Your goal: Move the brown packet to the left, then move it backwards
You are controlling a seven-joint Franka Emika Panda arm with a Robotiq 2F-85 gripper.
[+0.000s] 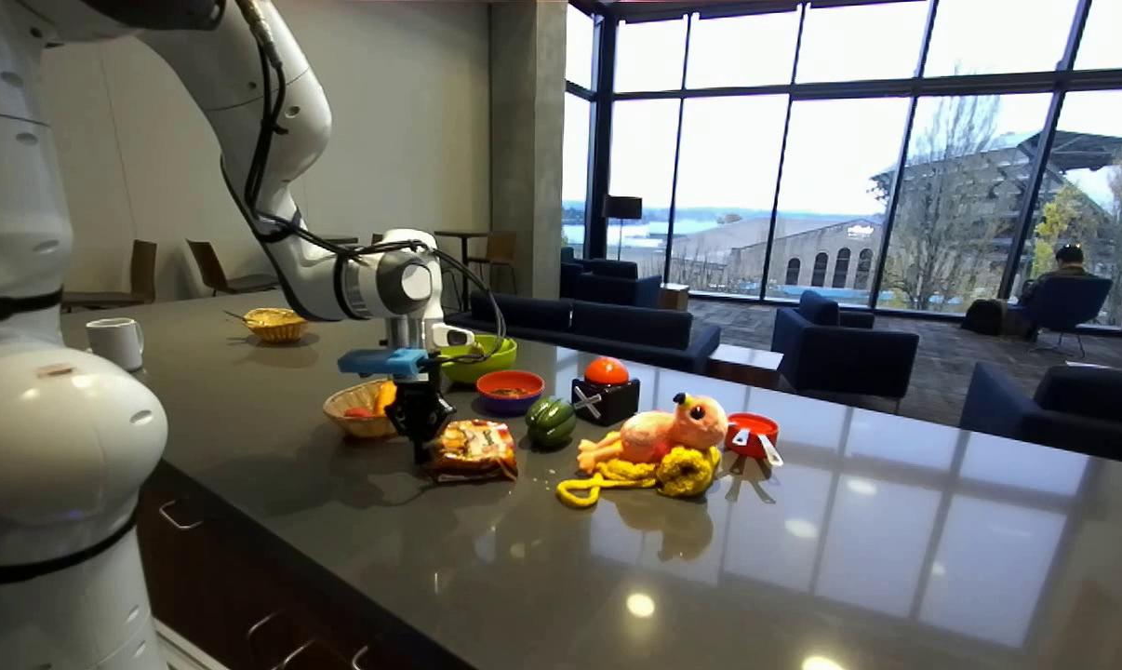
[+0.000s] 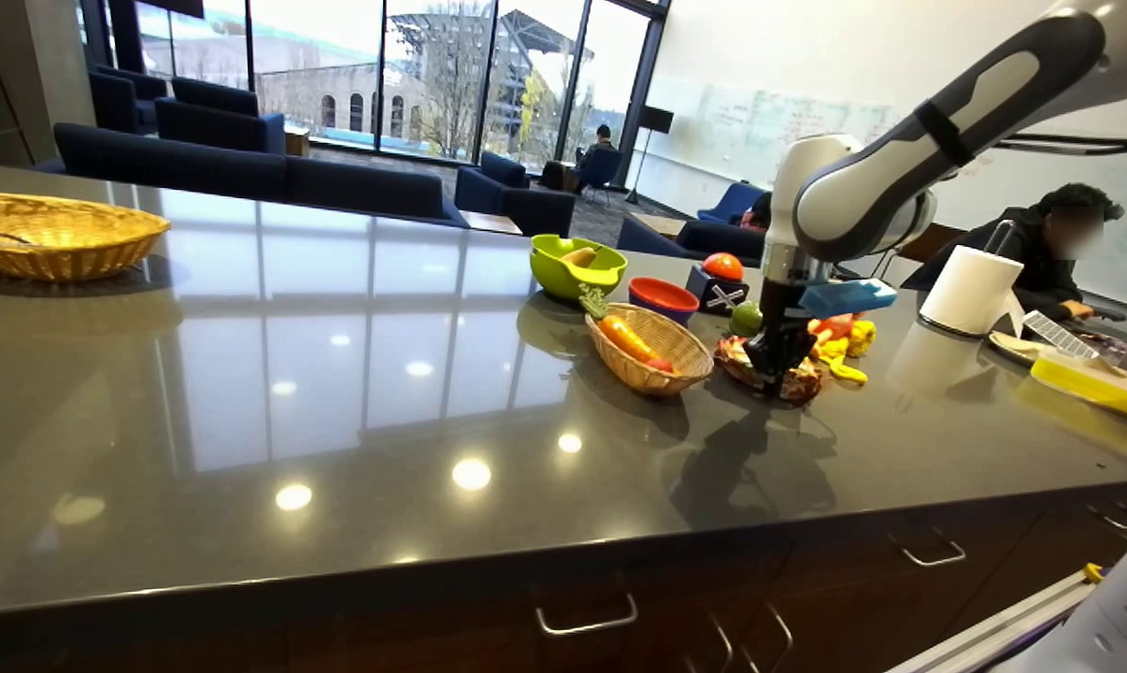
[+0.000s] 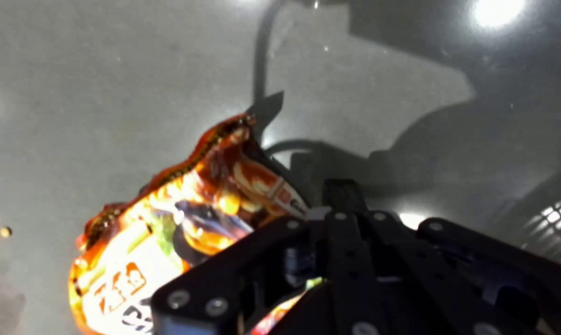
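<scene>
One packet (image 1: 475, 448) lies on the surface (image 1: 356, 521) between one of two baskets (image 1: 355, 425) and one plush (image 1: 659, 433), crimped edge facing the wrist view's upper left, long axis unclear, the pincer (image 1: 421, 452) together beside it.

A white X (image 1: 587, 403) marks the black box (image 1: 622, 400) under an orange dome (image 1: 607, 371); lettering on the brown packet (image 3: 178, 232) and building sign (image 1: 861, 230) is illegible.

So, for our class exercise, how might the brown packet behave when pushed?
The brown packet will probably slide rather than roll, since it lies flat. Its crinkled edge suggests thin wrapping that may buckle. The glossy counter suggests little resistance.
</scene>
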